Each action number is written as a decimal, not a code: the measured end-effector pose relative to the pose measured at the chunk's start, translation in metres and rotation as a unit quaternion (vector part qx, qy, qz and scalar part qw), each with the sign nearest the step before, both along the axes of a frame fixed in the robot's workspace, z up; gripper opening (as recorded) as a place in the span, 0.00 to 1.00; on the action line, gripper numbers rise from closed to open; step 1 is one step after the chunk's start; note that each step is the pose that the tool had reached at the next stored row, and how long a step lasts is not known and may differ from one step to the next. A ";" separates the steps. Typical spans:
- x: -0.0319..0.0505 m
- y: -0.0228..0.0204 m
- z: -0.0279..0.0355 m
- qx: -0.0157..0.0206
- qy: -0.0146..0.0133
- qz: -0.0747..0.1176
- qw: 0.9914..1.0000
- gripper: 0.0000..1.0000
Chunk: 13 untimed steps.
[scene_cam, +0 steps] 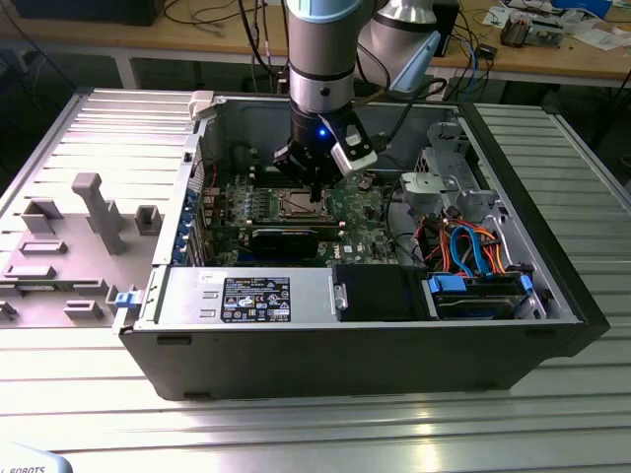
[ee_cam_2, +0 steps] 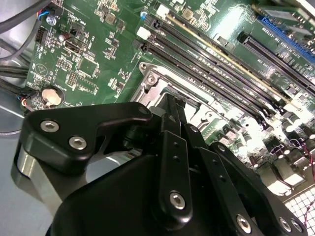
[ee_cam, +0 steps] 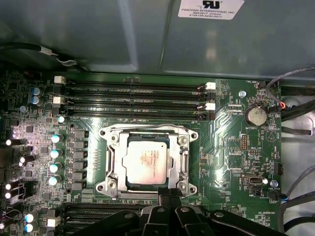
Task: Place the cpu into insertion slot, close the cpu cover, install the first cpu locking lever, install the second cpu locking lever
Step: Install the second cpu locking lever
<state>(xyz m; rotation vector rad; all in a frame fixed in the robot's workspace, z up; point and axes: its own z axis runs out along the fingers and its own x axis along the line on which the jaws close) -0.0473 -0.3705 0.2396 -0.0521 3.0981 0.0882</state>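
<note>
Now, gripper [ee_cam: 169, 192]: fingers pressed together, grasping nothing, tips at the 6 o'clock edge of the insertion slot [ee_cam: 112, 187].
cpu [ee_cam: 149, 161]: seated in that slot.
cpu cover [ee_cam: 183, 157]: closed down around it.

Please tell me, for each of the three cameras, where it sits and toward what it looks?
Exterior view: outside the open computer case, looking down into it; the arm and gripper show.
First wrist view: above the cpu in the insertion slot, gripper at the slot's edge.
Second wrist view: behind the gripper linkage, slanting across the motherboard.
Both wrist views share the slot.
</note>
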 end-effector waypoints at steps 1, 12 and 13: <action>0.0000 -0.0005 0.0000 0.000 0.000 0.000 1.000 0.11; -0.0003 -0.0045 -0.0007 0.005 0.000 0.000 1.000 0.11; -0.0006 -0.0045 -0.0008 0.006 0.000 0.000 1.000 0.11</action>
